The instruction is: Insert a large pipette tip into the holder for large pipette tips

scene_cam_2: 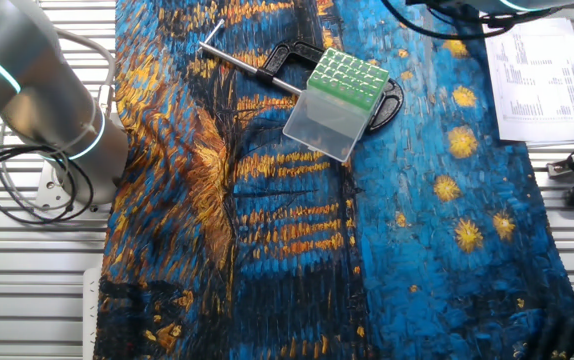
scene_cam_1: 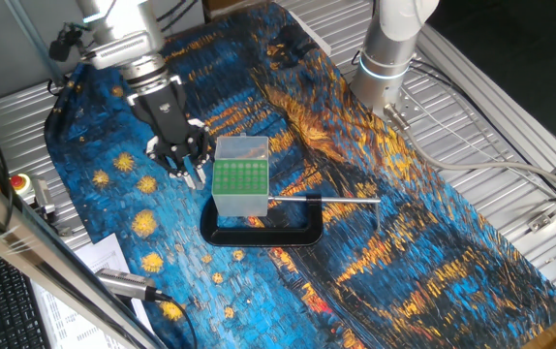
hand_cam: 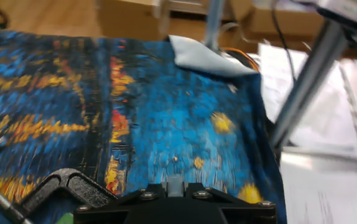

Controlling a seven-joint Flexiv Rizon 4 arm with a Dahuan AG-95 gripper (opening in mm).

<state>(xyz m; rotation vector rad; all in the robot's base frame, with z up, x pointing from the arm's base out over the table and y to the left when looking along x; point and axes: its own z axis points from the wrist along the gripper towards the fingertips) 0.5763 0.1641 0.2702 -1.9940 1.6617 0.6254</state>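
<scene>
Gripper (scene_cam_1: 189, 173) hangs just left of the holder (scene_cam_1: 240, 177), fingers well above the cloth (scene_cam_1: 355, 242); open or closed, cannot tell. Holder sits in a black clamp (scene_cam_1: 262, 231).

Silver-grey arm (scene_cam_1: 123, 34) with ribbed metal wrist, black cable bundle clipped beside it. Black tapered gripper (scene_cam_1: 183, 171) body, pale metallic fingertips. Hand view: black gripper base (hand_cam: 185, 202) with several small silver screws, small grey block at centre. Second arm's column (scene_cam_1: 391, 48) glossy white-grey, glowing cyan ring band near base.
</scene>
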